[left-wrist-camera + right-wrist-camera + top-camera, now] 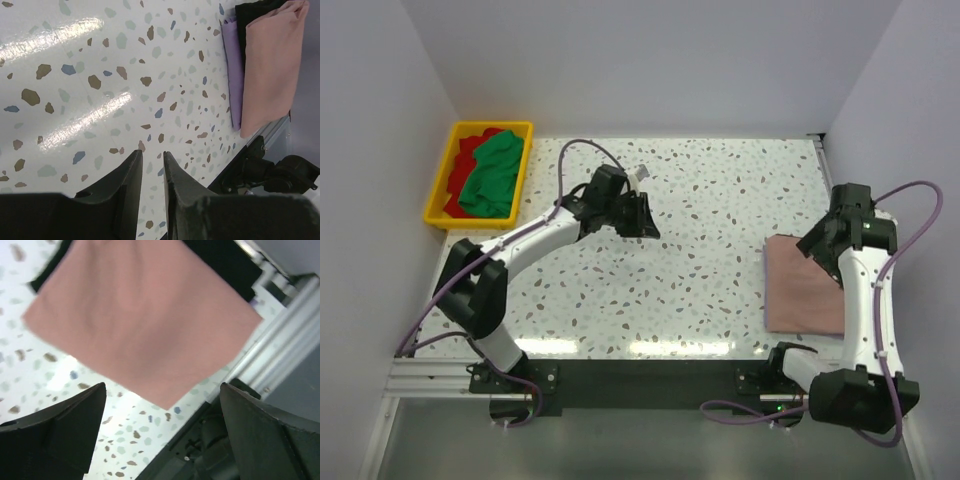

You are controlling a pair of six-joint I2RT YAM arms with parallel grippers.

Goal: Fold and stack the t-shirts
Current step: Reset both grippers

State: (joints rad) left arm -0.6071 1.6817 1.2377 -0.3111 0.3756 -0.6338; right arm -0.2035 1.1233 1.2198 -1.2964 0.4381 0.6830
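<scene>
A: Right side first. The right end effector [162, 386] has its fingers spread wide with nothing between them, and it hangs over the folded pink t-shirt [805, 290].

B: That pink one lies flat at the right edge of the desk [700, 200], near the right arm's base. Is there anything under it?

A: Yes. From the left wrist, a black t-shirt [241, 35] peeks out under the pink, and a lavender t-shirt [232, 70] shows as a strip along the side facing the middle of the desk. It looks like the lavender is lowest, but only edges show, so I wouldn't swear to the order.

B: And the left arm?

A: It reaches out over the middle of the desk, well apart from the pile. The left end effector [152, 152] has its fingers nearly together, with a thin gap between them and nothing held, bare speckled surface below.

B: What about the far left corner?

A: A yellow bin [440, 180] sits there. A crumpled green t-shirt [492, 172] lies on top, and a red t-shirt [470, 148] is bunched beneath and beside it.
</scene>
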